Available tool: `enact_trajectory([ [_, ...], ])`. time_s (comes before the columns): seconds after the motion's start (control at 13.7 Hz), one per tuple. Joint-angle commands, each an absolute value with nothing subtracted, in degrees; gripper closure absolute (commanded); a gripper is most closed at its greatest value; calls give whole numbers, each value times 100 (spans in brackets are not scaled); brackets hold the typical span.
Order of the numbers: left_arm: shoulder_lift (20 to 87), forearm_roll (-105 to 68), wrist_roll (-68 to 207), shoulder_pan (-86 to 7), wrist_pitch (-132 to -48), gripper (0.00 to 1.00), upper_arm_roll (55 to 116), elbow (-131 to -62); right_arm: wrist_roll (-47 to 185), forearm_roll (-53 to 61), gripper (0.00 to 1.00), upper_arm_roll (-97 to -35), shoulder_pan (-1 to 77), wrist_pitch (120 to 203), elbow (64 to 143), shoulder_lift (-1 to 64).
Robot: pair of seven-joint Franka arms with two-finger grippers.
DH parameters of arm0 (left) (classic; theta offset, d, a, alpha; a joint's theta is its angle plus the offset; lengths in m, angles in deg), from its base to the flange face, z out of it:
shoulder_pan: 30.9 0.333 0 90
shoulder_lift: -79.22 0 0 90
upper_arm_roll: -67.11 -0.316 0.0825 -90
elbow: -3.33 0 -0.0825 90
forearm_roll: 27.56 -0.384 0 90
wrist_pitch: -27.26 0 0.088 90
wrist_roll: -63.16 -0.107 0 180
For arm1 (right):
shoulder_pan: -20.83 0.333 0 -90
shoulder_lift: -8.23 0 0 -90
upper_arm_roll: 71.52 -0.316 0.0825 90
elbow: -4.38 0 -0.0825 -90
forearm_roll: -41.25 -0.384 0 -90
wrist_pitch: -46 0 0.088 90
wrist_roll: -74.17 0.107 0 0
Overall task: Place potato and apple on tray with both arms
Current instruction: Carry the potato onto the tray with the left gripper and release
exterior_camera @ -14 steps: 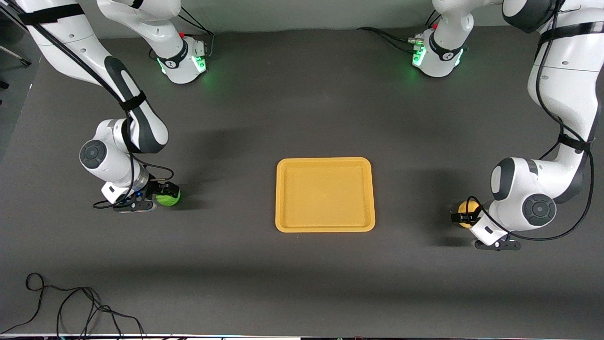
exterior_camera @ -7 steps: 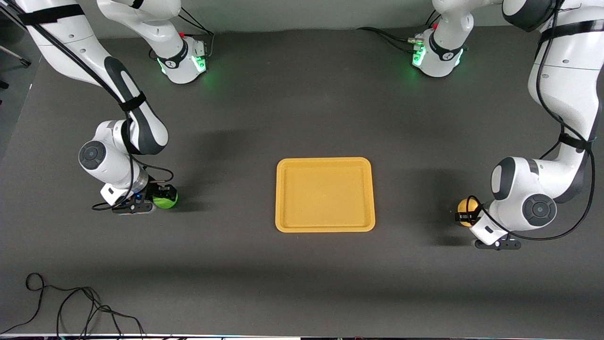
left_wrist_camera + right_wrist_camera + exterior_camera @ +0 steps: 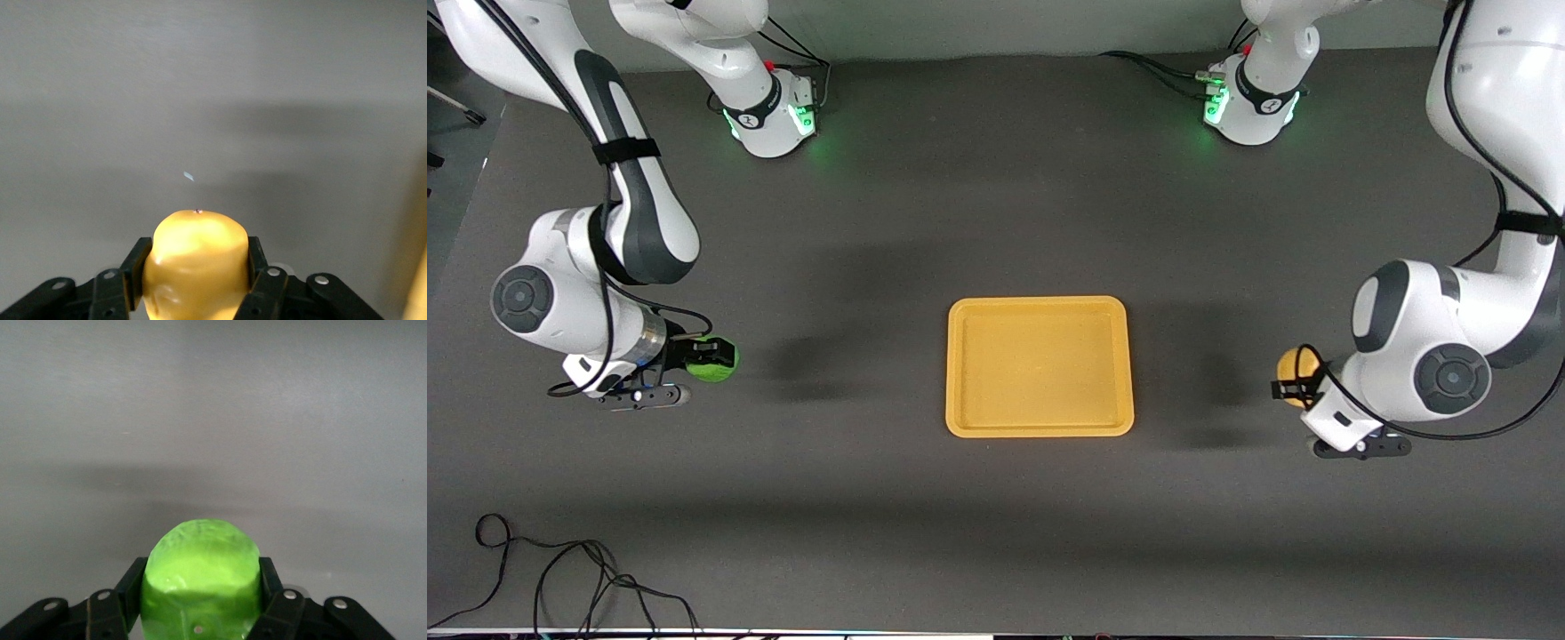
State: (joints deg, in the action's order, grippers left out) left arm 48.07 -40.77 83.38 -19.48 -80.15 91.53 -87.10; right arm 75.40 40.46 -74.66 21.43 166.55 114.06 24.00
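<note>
The orange-yellow tray (image 3: 1040, 427) lies in the middle of the dark table, with nothing on it. My right gripper (image 3: 713, 356) is shut on the green apple (image 3: 715, 370) and holds it above the table toward the right arm's end; the apple fills the space between the fingers in the right wrist view (image 3: 200, 577). My left gripper (image 3: 1291, 384) is shut on the yellow-orange potato (image 3: 1294, 364) and holds it above the table toward the left arm's end; the potato also shows in the left wrist view (image 3: 197, 257).
A loose black cable (image 3: 560, 578) lies near the table's front edge at the right arm's end. Both arm bases (image 3: 769, 111) (image 3: 1249, 102) stand along the back edge. A sliver of the tray shows at the edge of the left wrist view (image 3: 420, 293).
Both grippers have risen off the table with their fruit. The right gripper with the apple moved toward the right arm's end; the left gripper lifted the potato.
</note>
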Motion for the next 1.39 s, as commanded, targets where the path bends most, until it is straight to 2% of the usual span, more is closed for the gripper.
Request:
enact_trajectory([
  [0.0, 4820, -4048, 9353, -2087, -7777, 100, 9654, -8623, 8170, 4037, 62, -7810, 2162, 16150, 10916, 2449],
  [0.37, 4697, -4074, 10822, -3097, -7909, 100, 9708, -8544, 9330, 4037, 62, -8408, 2162, 16052, 10590, 2545],
  [0.51, 4443, -4092, 11288, -3457, -8240, 100, 9699, -8430, 9936, 4045, 62, -8768, 2267, 16052, 10283, 2642],
  [0.88, 3705, -4477, 11967, -3995, -9340, 100, 9585, -8491, 11037, 4133, 62, -8962, 2681, 16262, 9869, 3231],
  [1.17, 3475, -4672, 11915, -4118, -9491, 100, 9436, -8500, 11345, 4177, 61, -8989, 2759, 16491, 9842, 3389],
  [1.24, 3449, -4733, 11897, -4118, -9491, 87, 9436, -8500, 11346, 4195, 61, -8989, 2777, 16491, 9799, 3424],
  [1.32, 3423, -4838, 11897, -4118, -9491, 40, 9436, -8500, 11354, 4212, 61, -8989, 2778, 16491, 9763, 3451],
])
